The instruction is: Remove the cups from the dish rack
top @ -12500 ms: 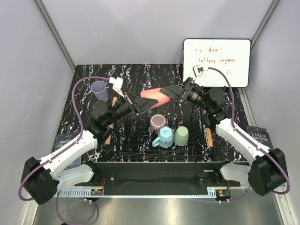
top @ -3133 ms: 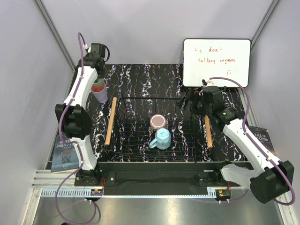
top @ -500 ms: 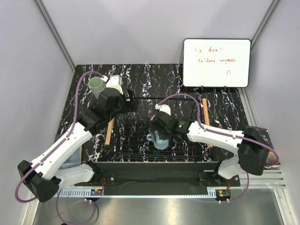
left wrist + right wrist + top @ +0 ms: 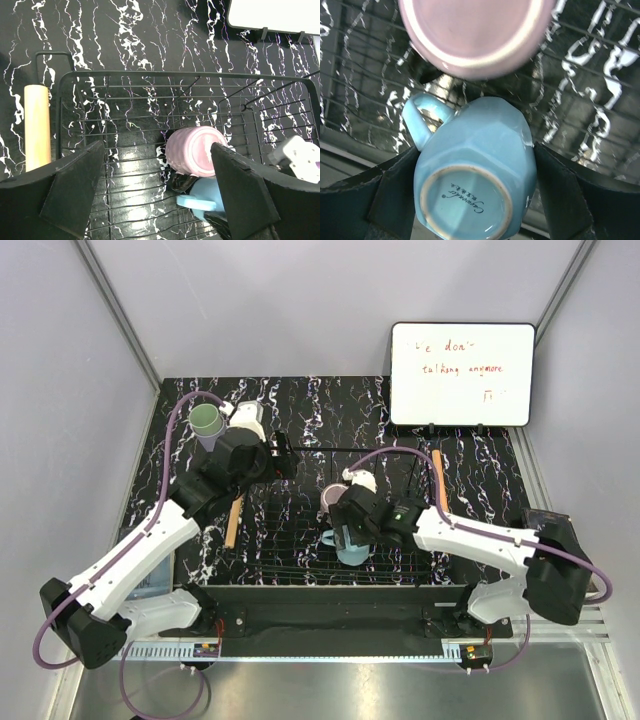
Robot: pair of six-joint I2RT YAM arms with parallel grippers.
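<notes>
Right hand (image 4: 475, 187) straddles the upturned light blue mug (image 4: 480, 145) in the dish rack (image 4: 150, 74), one finger at 3 and one at 9. Cannot tell if it grips yet. Mug axis is vertical, handle at 10. Mauve cup (image 4: 475, 30) sits just beside at 12. Left hand (image 4: 155, 165), spread open, hovers farther off at 10.

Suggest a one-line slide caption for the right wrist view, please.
Right gripper straddling the upturned light blue mug in the dish rack, pink cup just beyond.
</notes>
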